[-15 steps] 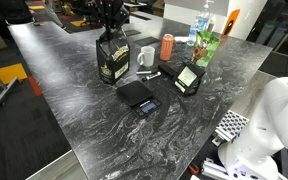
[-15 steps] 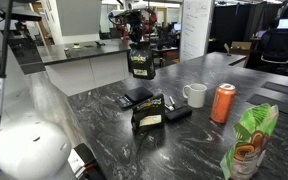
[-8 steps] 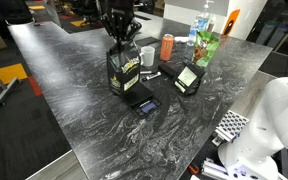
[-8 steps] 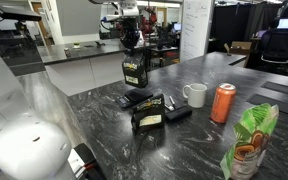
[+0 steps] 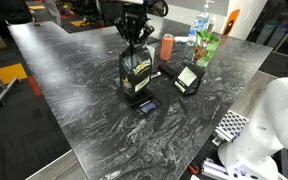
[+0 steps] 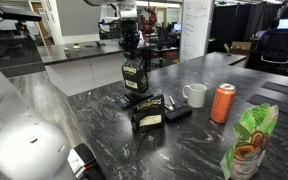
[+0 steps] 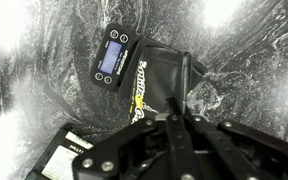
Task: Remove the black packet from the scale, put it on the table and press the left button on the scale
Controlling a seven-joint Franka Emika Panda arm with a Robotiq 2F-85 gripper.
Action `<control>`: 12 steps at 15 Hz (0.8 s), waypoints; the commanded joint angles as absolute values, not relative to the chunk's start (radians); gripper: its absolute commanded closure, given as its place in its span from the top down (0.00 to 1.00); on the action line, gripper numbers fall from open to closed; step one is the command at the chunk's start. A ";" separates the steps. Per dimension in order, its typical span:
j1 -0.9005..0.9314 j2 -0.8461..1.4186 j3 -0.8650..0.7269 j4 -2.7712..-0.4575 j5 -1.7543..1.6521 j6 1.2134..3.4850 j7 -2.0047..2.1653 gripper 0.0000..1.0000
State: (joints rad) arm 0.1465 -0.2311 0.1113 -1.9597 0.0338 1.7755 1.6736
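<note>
At the scale [image 7: 115,55], black packet [image 5: 136,72] in jaws, mug [image 6: 195,95], can [image 6: 223,103] nearby.

The black packet [image 5: 136,72], yellow-lettered, is upright over the small flat black scale [image 7: 112,55], covering its platform.

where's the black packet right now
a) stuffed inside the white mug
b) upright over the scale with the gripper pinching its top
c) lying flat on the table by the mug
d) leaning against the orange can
b: in both exterior views the black packet hangs upright over the scale with its top pinched in the gripper. The wrist view shows it covering the platform next to the display.
</note>
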 commanded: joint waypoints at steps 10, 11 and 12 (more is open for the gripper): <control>0.075 -0.185 0.107 -1.964 0.051 1.870 1.584 0.00; 0.077 -0.187 0.110 -1.961 0.048 1.867 1.586 0.00; 0.078 -0.189 0.115 -1.959 0.044 1.863 1.592 0.00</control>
